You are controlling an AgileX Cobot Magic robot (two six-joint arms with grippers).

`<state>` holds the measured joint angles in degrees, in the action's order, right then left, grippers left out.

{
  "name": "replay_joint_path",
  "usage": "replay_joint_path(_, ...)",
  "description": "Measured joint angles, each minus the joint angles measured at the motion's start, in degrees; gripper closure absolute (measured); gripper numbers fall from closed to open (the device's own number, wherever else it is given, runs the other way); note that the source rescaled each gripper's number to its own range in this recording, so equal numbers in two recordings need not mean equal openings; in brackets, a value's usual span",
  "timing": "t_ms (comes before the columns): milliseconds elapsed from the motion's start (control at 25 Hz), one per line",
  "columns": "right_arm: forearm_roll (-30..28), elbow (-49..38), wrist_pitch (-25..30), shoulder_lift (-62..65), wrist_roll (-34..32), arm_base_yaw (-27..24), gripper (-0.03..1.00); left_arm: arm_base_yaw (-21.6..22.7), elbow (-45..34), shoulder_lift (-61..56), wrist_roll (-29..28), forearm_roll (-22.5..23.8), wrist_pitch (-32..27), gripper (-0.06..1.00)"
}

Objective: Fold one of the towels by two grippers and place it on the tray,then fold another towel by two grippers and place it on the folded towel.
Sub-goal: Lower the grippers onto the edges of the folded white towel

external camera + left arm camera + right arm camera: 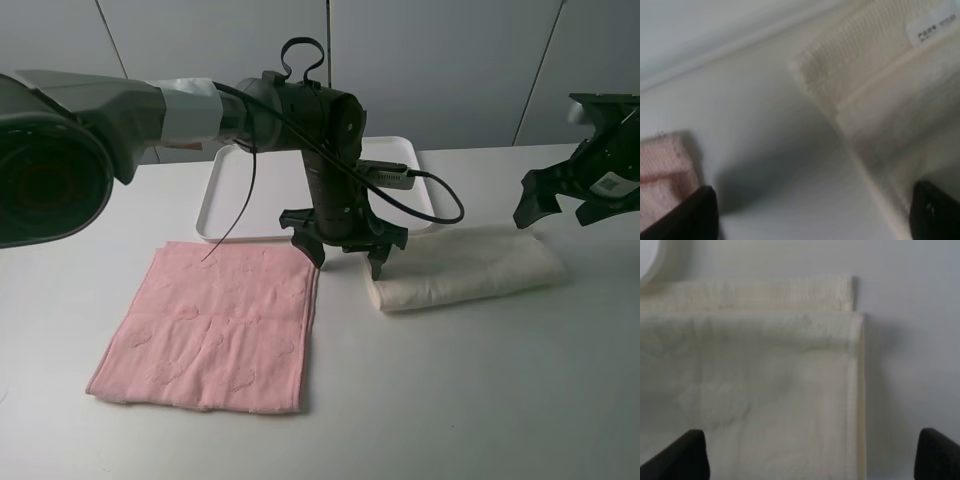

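Observation:
A cream towel (466, 268) lies folded into a long strip on the white table, right of centre. It also shows in the left wrist view (890, 100) and the right wrist view (755, 385). A pink towel (215, 325) lies flat at the front left; its corner shows in the left wrist view (662, 170). A white tray (240, 195) sits at the back. My left gripper (346, 252) is open, hovering between the pink towel's right edge and the cream towel's left end. My right gripper (553, 212) is open above the cream towel's right end.
The left arm's black cable (440, 200) loops over the tray's right part. A grey wall stands behind the table. The table's front right holds nothing.

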<state>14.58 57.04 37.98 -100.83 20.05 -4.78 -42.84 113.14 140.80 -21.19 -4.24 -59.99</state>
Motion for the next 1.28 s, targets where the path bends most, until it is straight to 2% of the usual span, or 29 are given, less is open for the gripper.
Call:
replay_joint_path(360,-0.48,0.41,0.45,-5.1,-0.51,0.0,0.08,0.0,0.12,0.0,-6.62,0.78,-0.85,-0.05)
replay_joint_path(800,-2.08,1.31,-0.18,-5.66,-0.99,0.0,0.11,0.0,0.12,0.28,-7.33,1.74,-1.33,-0.04)
replay_joint_path(1080,-9.51,1.38,-0.03,-5.66,-4.09,4.96,0.11,0.0,0.78,1.26,-6.86,0.61,-2.92,-0.04)
replay_joint_path(1280,-15.5,1.57,-0.03,-5.68,-10.19,5.52,0.11,0.0,0.91,1.36,-6.87,0.62,-3.55,-0.04)
